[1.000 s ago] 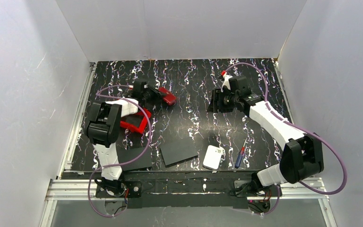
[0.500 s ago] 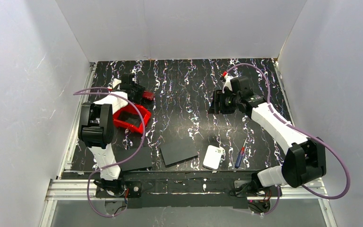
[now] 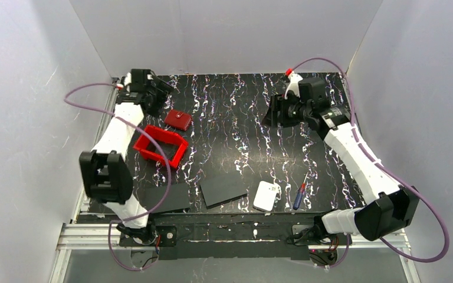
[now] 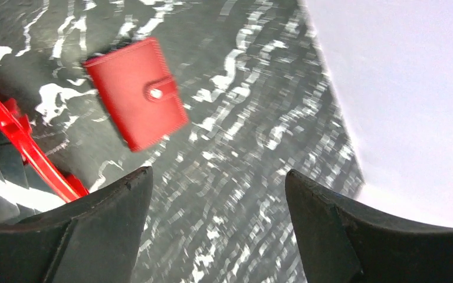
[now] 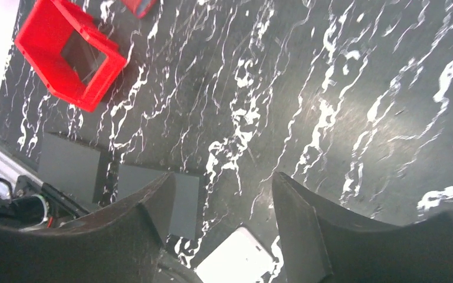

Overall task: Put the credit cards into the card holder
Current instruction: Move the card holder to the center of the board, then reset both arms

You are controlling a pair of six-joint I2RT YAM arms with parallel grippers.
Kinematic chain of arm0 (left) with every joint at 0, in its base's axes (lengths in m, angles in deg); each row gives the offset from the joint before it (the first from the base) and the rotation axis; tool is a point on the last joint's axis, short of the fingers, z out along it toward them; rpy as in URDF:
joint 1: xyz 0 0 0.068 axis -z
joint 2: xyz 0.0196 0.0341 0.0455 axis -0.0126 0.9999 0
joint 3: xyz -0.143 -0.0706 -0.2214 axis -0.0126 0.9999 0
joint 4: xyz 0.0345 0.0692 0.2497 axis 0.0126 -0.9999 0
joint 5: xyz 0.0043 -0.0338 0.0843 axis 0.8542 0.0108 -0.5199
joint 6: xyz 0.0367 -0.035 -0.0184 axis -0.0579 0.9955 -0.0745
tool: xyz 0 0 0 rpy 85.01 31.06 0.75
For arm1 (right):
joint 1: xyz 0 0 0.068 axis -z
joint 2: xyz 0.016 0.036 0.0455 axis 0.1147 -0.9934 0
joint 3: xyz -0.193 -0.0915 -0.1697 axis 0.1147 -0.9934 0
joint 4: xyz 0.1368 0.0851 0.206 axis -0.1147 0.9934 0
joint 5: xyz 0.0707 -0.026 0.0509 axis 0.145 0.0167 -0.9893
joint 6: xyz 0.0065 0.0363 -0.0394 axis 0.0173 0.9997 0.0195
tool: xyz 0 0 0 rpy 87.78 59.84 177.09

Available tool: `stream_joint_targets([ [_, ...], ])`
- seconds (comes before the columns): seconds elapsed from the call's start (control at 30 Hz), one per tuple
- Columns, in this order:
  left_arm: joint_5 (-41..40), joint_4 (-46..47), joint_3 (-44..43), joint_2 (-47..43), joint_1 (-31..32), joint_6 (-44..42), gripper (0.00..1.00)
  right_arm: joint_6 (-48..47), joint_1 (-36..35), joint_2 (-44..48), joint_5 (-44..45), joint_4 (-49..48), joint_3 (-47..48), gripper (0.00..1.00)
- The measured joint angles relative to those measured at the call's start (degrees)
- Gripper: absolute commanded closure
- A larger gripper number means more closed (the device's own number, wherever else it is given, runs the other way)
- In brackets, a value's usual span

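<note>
On the surface, the card holder lies far left, just behind the bin. Along the near edge, left to right: a sheet, a second sheet, a pad, a screwdriver.

Two robot arms, the left arm and the right arm, look alike: white shells on the long links, blocky black housings at the joints. A purple cable runs along each, with a small red connector near the right wrist. The left gripper and right gripper have broad, matte black fingers with curved inner edges.
</note>
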Motion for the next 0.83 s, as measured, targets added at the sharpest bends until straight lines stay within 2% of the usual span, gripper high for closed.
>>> stream_joint_targets([
  [0.07, 3.15, -1.93, -2.19, -4.84, -0.44, -2.23, 0.19, -0.99, 0.00, 0.29, 1.40, 2.45, 3.88, 0.03],
  [0.13, 7.54, -2.78, -5.03, -9.92, -0.90, -5.35, 0.18, -2.25, 0.00, 1.01, 3.45, 4.87, 8.33, 0.02],
  [0.2, 13.08, -2.09, -7.52, -15.31, -1.33, -9.44, 0.09, -3.72, 0.00, 2.40, 5.50, 6.34, 12.08, 0.02],
  [0.27, 18.02, -0.29, -8.69, -21.05, -1.60, -13.67, 0.04, -4.95, 0.00, 4.72, 8.29, 7.09, 15.50, 0.02],
  [0.43, 28.34, 3.34, -11.32, -31.80, -1.68, -21.38, 0.02, -7.17, 0.00, 12.07, 17.40, 6.96, 22.56, 0.02],
  [0.63, 39.62, 6.08, -18.25, -33.04, -1.62, -26.24, 0.02, -8.71, 0.00, 19.28, 29.21, 5.96, 27.47, 0.02],
  [0.83, 39.53, -2.89, -27.47, -30.46, 1.41, -34.49, 0.02, -10.08, 0.00, 21.91, 36.06, 4.97, 27.42, 0.02],
])
